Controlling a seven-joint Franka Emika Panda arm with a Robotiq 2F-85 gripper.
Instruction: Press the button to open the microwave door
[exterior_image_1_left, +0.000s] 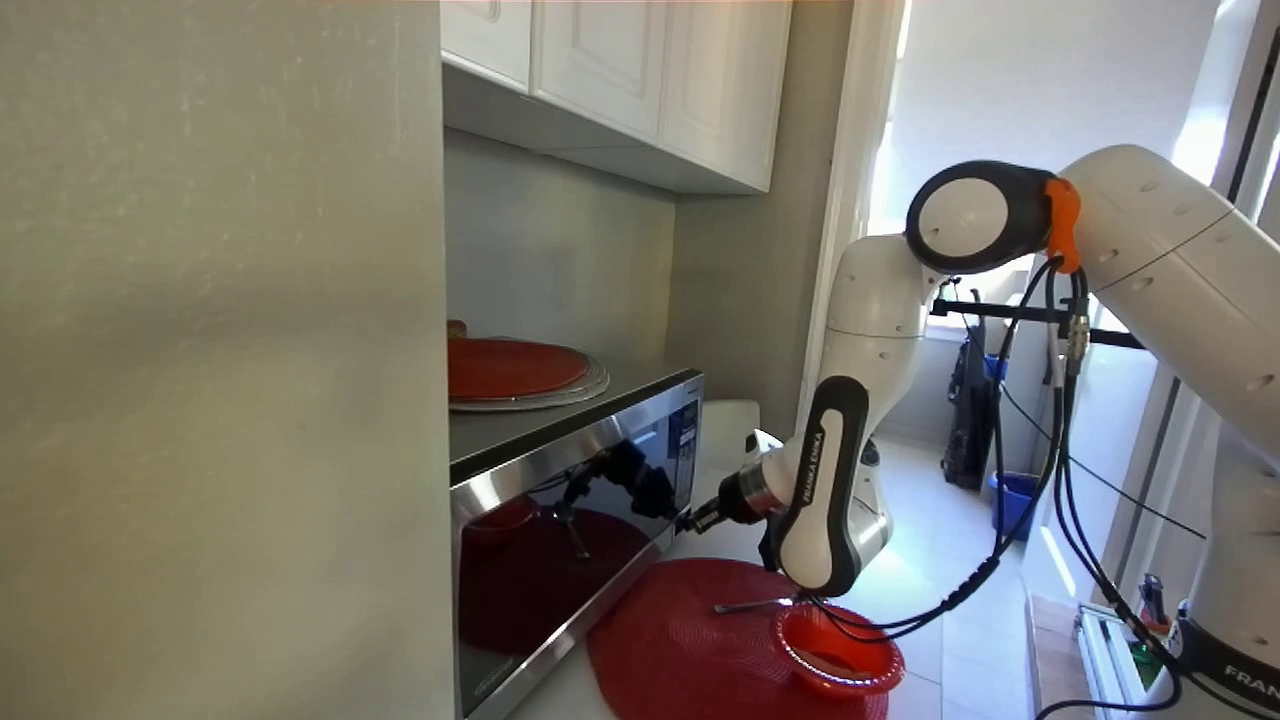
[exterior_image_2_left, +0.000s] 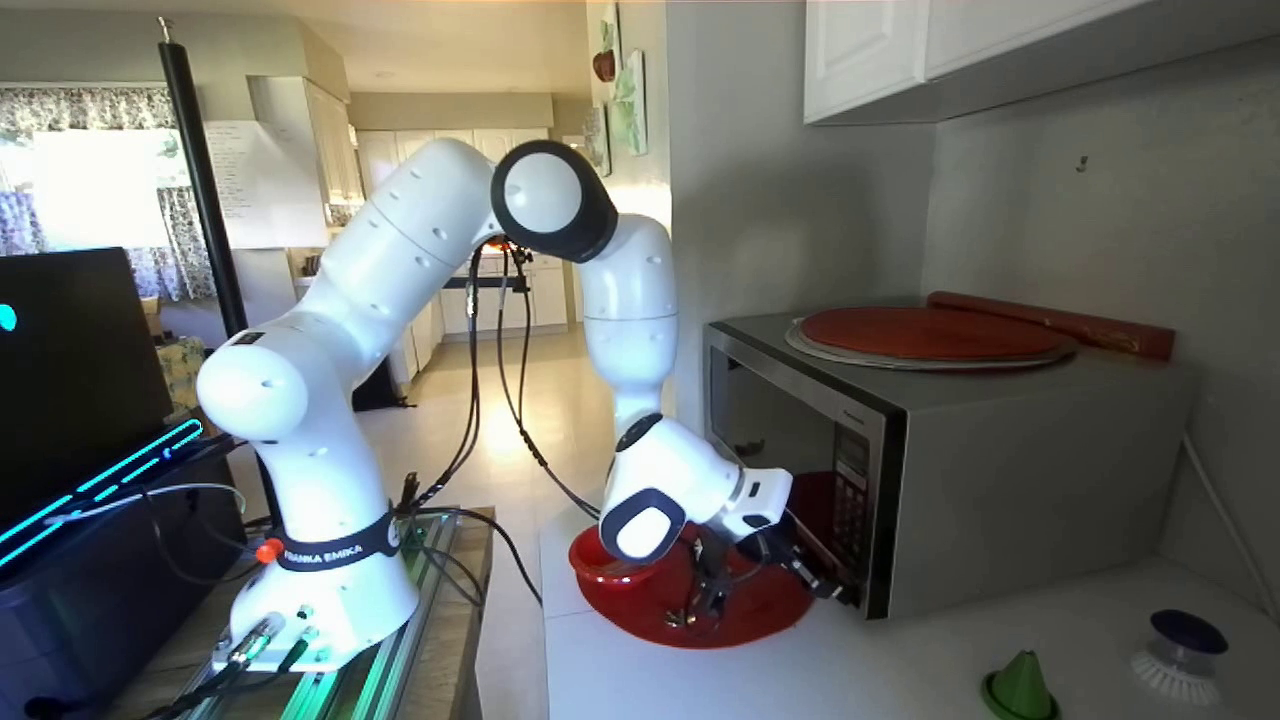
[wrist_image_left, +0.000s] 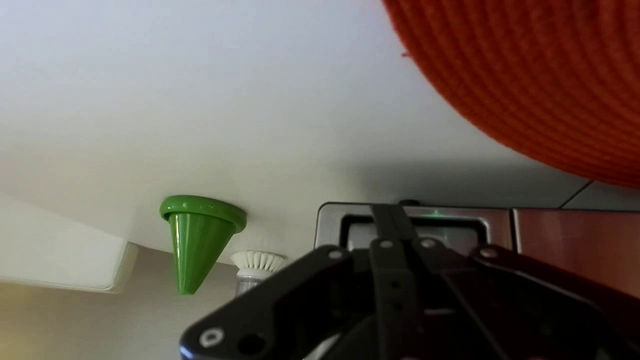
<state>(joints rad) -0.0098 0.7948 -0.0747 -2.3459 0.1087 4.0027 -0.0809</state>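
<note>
The silver microwave (exterior_image_2_left: 1040, 480) stands on the white counter. Its dark glossy door (exterior_image_1_left: 560, 590) is shut and also shows in an exterior view (exterior_image_2_left: 775, 420) and at the right edge of the wrist view (wrist_image_left: 580, 240). A wide silver button (wrist_image_left: 455, 234) in a black surround sits at the bottom corner of the front, beside the door; the fingers partly hide it. My gripper (wrist_image_left: 387, 206) is shut and empty, its two fingertips together in front of the button. It is at the microwave's lower front corner in both exterior views (exterior_image_1_left: 684, 522) (exterior_image_2_left: 842, 592). I cannot tell whether the tips touch the button.
A red round mat (exterior_image_1_left: 680, 620) with a red bowl (exterior_image_1_left: 888, 655) and a spoon (exterior_image_1_left: 750, 605) lies before the microwave. A green cone (exterior_image_2_left: 1020, 685) and a brush (exterior_image_2_left: 1180, 665) stand beside it. Red discs (exterior_image_2_left: 930, 335) lie on top. Cabinets (exterior_image_1_left: 600, 60) hang above.
</note>
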